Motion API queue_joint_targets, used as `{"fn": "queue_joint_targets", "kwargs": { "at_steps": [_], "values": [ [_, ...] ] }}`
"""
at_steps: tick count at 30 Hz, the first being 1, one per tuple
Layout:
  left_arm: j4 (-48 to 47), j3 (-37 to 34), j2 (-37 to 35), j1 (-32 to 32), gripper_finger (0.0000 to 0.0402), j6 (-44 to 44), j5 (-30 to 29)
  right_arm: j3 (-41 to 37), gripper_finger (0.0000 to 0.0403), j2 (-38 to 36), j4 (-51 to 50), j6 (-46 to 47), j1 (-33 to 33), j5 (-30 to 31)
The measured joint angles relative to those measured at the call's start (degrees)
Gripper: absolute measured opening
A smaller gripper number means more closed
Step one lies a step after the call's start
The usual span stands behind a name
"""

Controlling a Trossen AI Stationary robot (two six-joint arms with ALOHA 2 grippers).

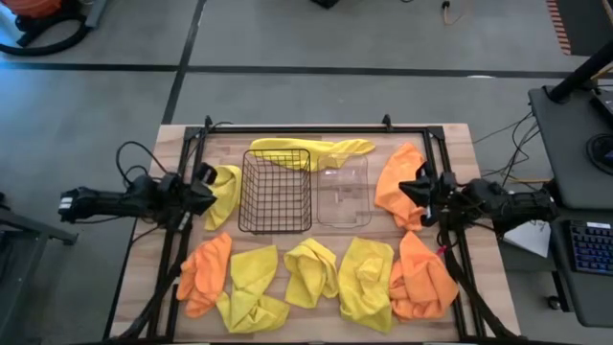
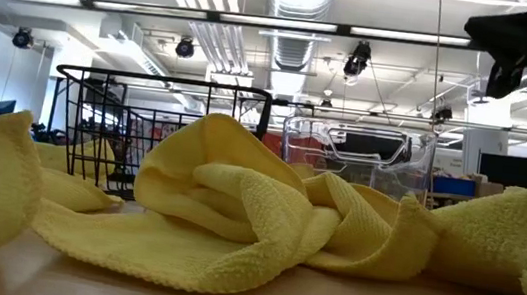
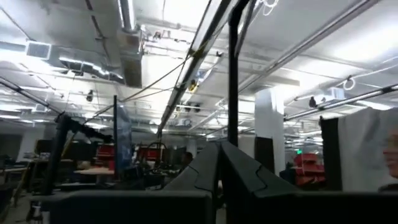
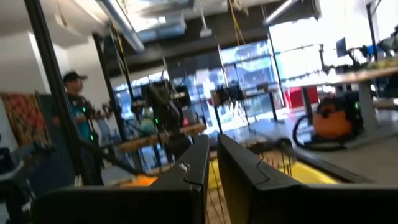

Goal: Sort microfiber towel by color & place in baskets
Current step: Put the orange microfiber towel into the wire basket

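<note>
Starting from the near edge of the table, taking the wire basket (image 1: 276,191) as my landmark. Five towels lie in a row on the near side of it: an orange towel (image 1: 204,271) toward my left, then three yellow towels (image 1: 251,286) (image 1: 312,270) (image 1: 367,281), then a crumpled orange heap (image 1: 421,279) toward my right. All lie loose and spread, none overlapping much, which I judge leaves each one free to pinch up singly.

Level with the wire basket: a yellow towel (image 1: 226,193) just beside its left wall, and my left gripper (image 1: 198,189) hanging above that towel's outer edge. Fingers pressed together in my left wrist view, holding nothing. The clear bin (image 1: 344,190) stands just beside the basket's right wall, the two set side by side in the middle so either arm can reach either one, I reckon. Both look empty. Past the clear bin, another orange towel (image 1: 399,184), with my right gripper (image 1: 421,191) at its outer edge. Those fingers stand nearly together too, only a narrow slit between them, nothing in them.

Far side of the basket: a long yellow towel (image 1: 311,150) lying on the table behind basket and bin.

No sorting done yet by the look of it. Each arm sits by a towel on its own side.
</note>
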Motion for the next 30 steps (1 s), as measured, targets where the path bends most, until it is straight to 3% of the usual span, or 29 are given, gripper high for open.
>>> {"fn": "queue_joint_targets", "kwargs": {
  "at_steps": [3,5,13,18,20,24,30],
  "values": [
    [-2.63,3.46,3.75,0.02,0.0,-1.6,-6.15,0.0,0.0028,-0.02,0.95,0.79,0.0,0.0],
    [-10.63,6.88,5.4,0.07,0.0,-8.71,-12.02,0.0,0.0028,0.0,0.81,0.36,0.0,0.02],
    [-81.08,33.61,13.67,-0.62,0.0,-31.14,-25.21,0.0,0.0028,0.04,-3.52,3.91,-0.02,8.59],
    [-111.65,44.65,19.06,-1.44,0.0,-42.28,-18.91,0.0,0.0028,0.75,-8.23,7.33,-0.02,9.46],
    [-115.69,46.21,20.11,-2.26,0.0,-44.99,-15.55,0.0,0.0028,0.9,-9.15,7.92,-0.02,9.47],
    [-114.64,46.57,20.84,-4.16,0.0,-48.68,-7.71,0.0,0.0028,1.14,-9.17,7.93,-0.02,9.46],
    [-113.22,43.19,24.72,-12.23,0.0,-61.12,-7.14,0.0,0.0028,1.14,-9.2,7.98,-0.02,9.31]
  ]
}}
